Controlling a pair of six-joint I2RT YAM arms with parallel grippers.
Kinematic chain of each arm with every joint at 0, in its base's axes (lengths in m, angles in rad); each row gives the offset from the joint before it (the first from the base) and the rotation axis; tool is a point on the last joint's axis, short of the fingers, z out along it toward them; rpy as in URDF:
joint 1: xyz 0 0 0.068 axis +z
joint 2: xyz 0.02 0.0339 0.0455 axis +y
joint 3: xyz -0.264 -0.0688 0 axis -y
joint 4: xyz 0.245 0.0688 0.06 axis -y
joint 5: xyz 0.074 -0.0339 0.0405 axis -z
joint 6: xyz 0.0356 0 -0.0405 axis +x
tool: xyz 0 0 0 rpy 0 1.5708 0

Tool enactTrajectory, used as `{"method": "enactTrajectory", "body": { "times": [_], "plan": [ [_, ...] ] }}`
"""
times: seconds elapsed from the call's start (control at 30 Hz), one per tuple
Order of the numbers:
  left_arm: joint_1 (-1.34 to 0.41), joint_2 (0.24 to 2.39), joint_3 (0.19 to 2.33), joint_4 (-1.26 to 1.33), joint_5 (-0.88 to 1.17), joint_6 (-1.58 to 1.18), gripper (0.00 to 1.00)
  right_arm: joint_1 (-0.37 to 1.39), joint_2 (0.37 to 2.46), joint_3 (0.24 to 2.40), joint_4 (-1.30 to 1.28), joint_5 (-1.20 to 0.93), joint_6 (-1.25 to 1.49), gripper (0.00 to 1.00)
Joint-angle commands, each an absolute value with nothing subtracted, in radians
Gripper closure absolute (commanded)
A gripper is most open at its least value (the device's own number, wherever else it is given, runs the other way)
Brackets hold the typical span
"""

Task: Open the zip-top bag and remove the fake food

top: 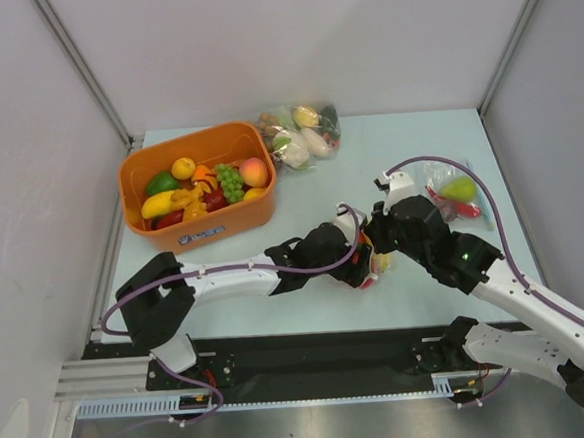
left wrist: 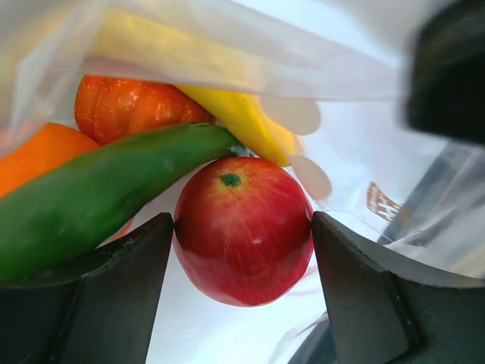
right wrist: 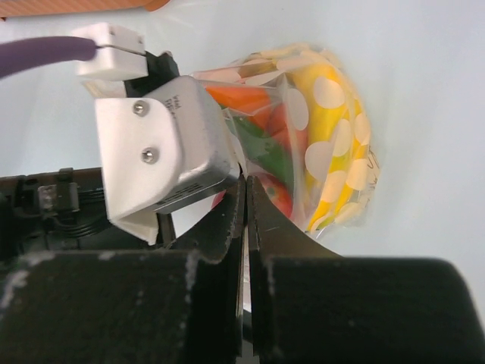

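**Top view.** Two arms meet near the middle of the desk [top: 388,152]. The left gripper [top: 359,265] and right gripper [top: 379,245] are both at one zip-top bag [top: 378,268], which lies on the desk between them. Only a scrap of red and yellow shows there. Two more filled bags lie well apart from it: one far bag [top: 301,133] just beside the bin and one right bag [top: 458,193] behind the right wrist. One orange bin [top: 234,220] stands at the far left, heaped with toy fruit.

**Left wrist view.** The camera looks inside the zip-top bag at the fake food. One red apple [left wrist: 242,227] sits between the two dark fingers [left wrist: 121,303], and the jaws look clamped on it, one inner face at each side of its skin. Above it lie one long green vegetable [left wrist: 98,193], one yellow banana [left wrist: 242,121] and two orange pieces, one ribbed [left wrist: 129,106] and one smooth [left wrist: 38,155]. Two pale round spots [left wrist: 312,176] show on the clear film beside the banana.

**Right wrist view.** The right jaws are pressed together on a thin edge of the bag's film. The left gripper's silver housing reaches into the bag mouth beside them. The bag is printed with many pale dots, and red, green, orange and yellow pieces show through it.
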State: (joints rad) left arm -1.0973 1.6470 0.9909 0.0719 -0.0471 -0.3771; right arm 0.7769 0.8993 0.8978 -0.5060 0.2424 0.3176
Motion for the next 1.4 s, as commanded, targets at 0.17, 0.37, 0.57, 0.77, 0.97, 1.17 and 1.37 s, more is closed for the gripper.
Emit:
{"method": "enactTrajectory", "body": {
  "times": [0.17,0.37,0.57,0.77,0.97,1.17,1.37],
  "plan": [
    [-1.104,1.695,1.012,0.066,-0.052,-0.379,0.26,0.779,0.891,0.897,-0.477,0.262,0.314,1.00],
    [-1.104,1.663,0.991,0.097,-0.025,-0.347,0.66,0.779,0.905,0.890,-0.471,0.281,0.304,1.00],
    [-1.104,1.568,0.977,0.103,-0.037,-0.331,0.86,0.778,0.922,0.876,-0.468,0.296,0.296,1.00],
    [-1.104,1.482,0.983,0.065,-0.058,-0.331,0.84,0.773,0.923,0.862,-0.453,0.298,0.296,1.00],
    [-1.103,1.411,0.960,0.064,-0.081,-0.331,0.84,0.773,0.913,0.851,-0.448,0.288,0.302,1.00],
    [-1.103,1.359,0.983,0.008,-0.094,-0.316,0.84,0.770,0.905,0.847,-0.462,0.296,0.305,1.00],
    [-1.103,1.289,1.000,-0.083,-0.078,-0.296,0.85,0.770,0.890,0.850,-0.466,0.304,0.299,1.00]
  ]
}}
